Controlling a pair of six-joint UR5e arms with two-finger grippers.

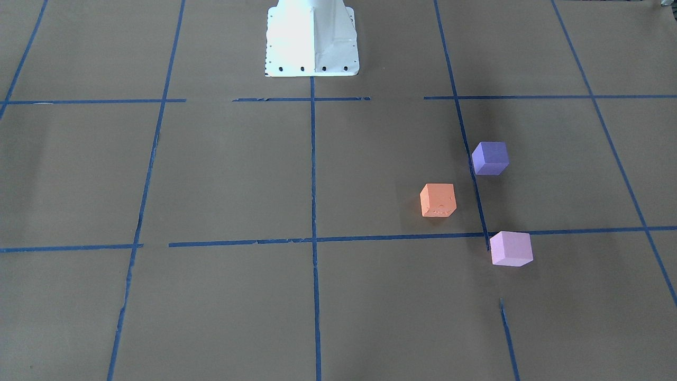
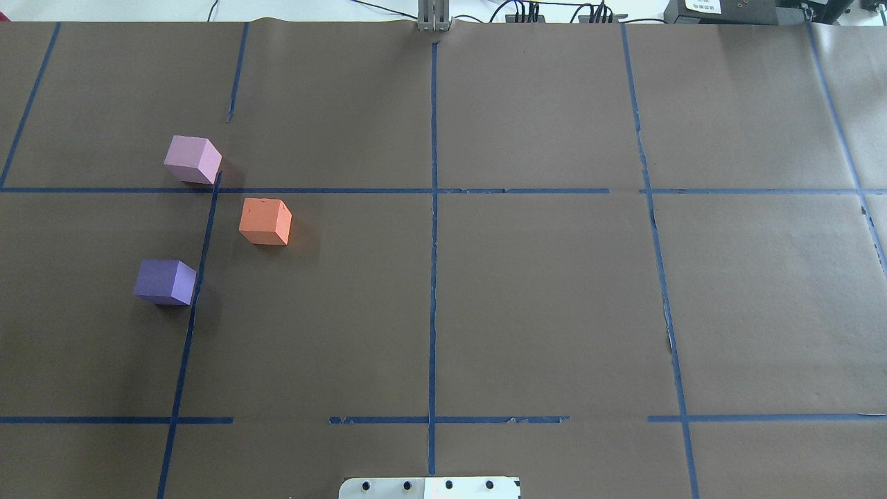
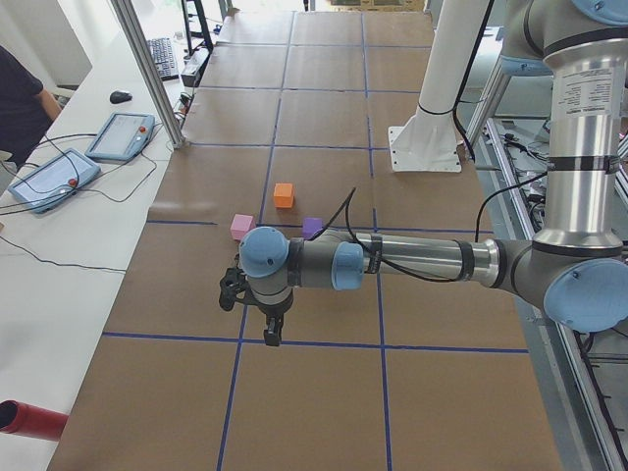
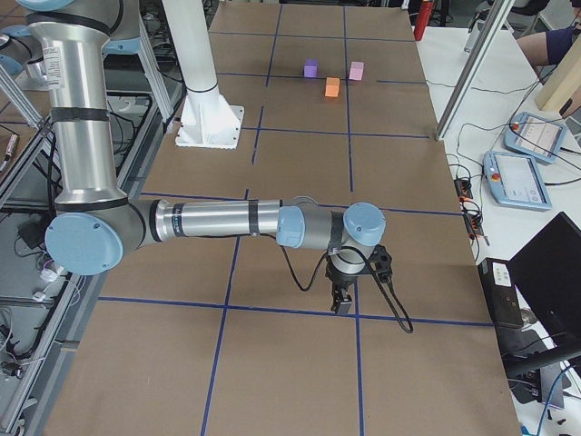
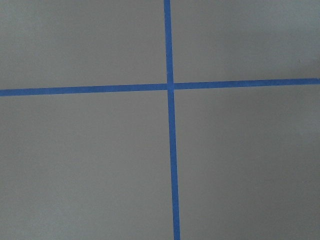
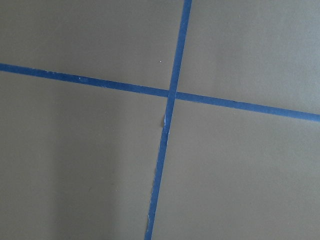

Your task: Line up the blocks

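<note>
Three cubes lie apart on the brown table on the robot's left half. The orange block [image 1: 438, 200] [image 2: 265, 221] sits between the blue-purple block [image 1: 490, 157] [image 2: 165, 281], nearer the robot, and the pale pink-lilac block [image 1: 510, 248] [image 2: 193, 159], farther from it; they form a loose triangle. My left gripper [image 3: 267, 329] hangs above the table's left end, well away from the blocks. My right gripper [image 4: 343, 300] hangs above the right end. Both show only in side views, so I cannot tell whether they are open or shut. The wrist views show only paper and tape.
Blue tape lines [image 2: 433, 208] divide the brown paper into a grid. The white robot pedestal [image 1: 312, 39] stands at the robot's edge. Teach pendants [image 3: 120, 134] and cables lie on the side bench, and a red cylinder [image 3: 29, 420] lies at its near end.
</note>
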